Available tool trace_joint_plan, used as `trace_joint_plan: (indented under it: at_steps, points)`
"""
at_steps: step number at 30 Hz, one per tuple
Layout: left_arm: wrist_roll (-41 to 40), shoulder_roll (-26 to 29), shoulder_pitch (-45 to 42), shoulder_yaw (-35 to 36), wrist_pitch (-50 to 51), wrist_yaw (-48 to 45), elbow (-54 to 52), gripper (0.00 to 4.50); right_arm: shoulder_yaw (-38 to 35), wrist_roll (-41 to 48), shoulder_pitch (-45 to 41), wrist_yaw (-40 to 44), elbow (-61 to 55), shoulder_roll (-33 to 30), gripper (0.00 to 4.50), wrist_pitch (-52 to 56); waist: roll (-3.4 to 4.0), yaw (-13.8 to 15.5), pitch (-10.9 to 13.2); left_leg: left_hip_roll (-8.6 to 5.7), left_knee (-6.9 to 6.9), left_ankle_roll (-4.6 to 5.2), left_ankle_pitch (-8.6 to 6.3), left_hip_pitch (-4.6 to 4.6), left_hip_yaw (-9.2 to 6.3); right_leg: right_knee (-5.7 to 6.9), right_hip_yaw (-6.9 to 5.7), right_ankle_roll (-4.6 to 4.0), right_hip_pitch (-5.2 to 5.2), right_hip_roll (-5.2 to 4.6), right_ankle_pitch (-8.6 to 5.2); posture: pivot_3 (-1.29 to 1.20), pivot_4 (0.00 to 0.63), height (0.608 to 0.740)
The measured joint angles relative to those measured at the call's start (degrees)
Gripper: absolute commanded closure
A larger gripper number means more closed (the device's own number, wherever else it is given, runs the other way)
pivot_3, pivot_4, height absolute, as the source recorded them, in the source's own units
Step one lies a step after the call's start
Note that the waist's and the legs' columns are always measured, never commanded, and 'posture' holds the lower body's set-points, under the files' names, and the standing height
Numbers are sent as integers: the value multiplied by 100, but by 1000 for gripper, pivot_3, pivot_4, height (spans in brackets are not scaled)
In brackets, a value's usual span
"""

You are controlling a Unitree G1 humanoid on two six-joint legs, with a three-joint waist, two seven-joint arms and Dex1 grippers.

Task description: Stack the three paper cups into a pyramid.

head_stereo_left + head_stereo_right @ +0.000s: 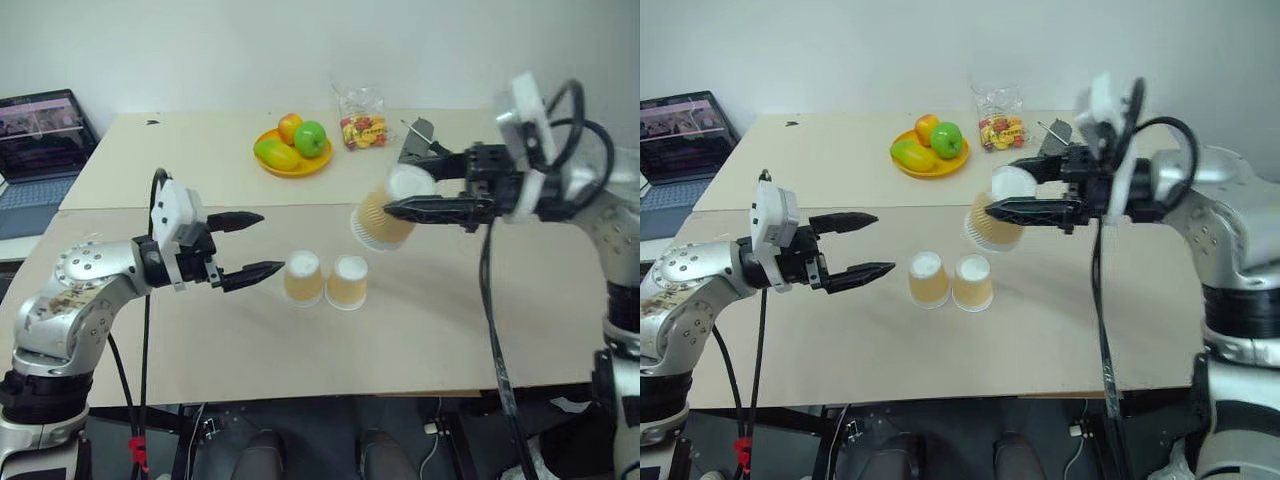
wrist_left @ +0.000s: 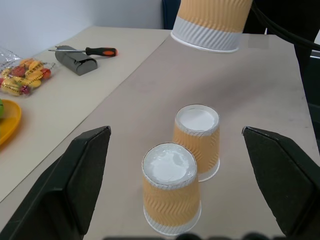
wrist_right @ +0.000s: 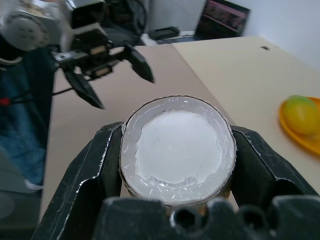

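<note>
right gripper (image 1: pixel 402 196): pinching one cup (image 1: pixel 384 212), tilted, up in the air above the table (image 1: pixel 300 340)
other two cups (image 1: pixel 325 280): upside down, touching side by side
left gripper (image 1: pixel 262 243): fingers spread wide, just beside that pair

Left hand (image 1: pixel 249 245) held level above the worktop, black fingers spread wide, pointing toward the right arm, right hand (image 1: pixel 400 196) raised higher, pointing across to the left, fingers clamped on a tan ribbed paper cup (image 1: pixel 385 216)
</note>
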Motion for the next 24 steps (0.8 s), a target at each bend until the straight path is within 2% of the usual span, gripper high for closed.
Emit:
trace_joint_plan:
  at_steps: [4, 8, 14, 24]
  points:
    - [0, -51, 170, 12, -9, 57, -87, 0, 1058, -831, -162, 343, 835, 585, 1660, -425, 0, 17, 1, -5, 0, -1, 0, -15, -1, 2, -2, 0, -13, -6, 0, 0, 150, 740]
    - [-23, -35, 367, 79, 45, 120, -282, 0, 1454, -1425, -505, 552, 1556, 1101, 1660, -920, 0, 21, 1, -3, 1, -5, 3, -17, -3, 9, -4, 0, -17, -5, 0, 0, 150, 740]
    - [-143, 2, 605, 190, 68, 162, -459, 0, 1501, -1769, -692, 862, 2019, 1375, 1660, -1312, 0, 7, 1, -2, 1, -5, 3, 1, -2, 12, -4, -1, -9, -4, 0, 0, 150, 740]
    - [-216, 4, 626, 184, 74, 260, -537, 0, 1486, -1994, -757, 1079, 2048, 1465, 1660, -1398, 0, 4, 1, -2, 1, -5, 3, 6, -3, 29, -4, -1, -12, -3, 0, 0, 150, 740]
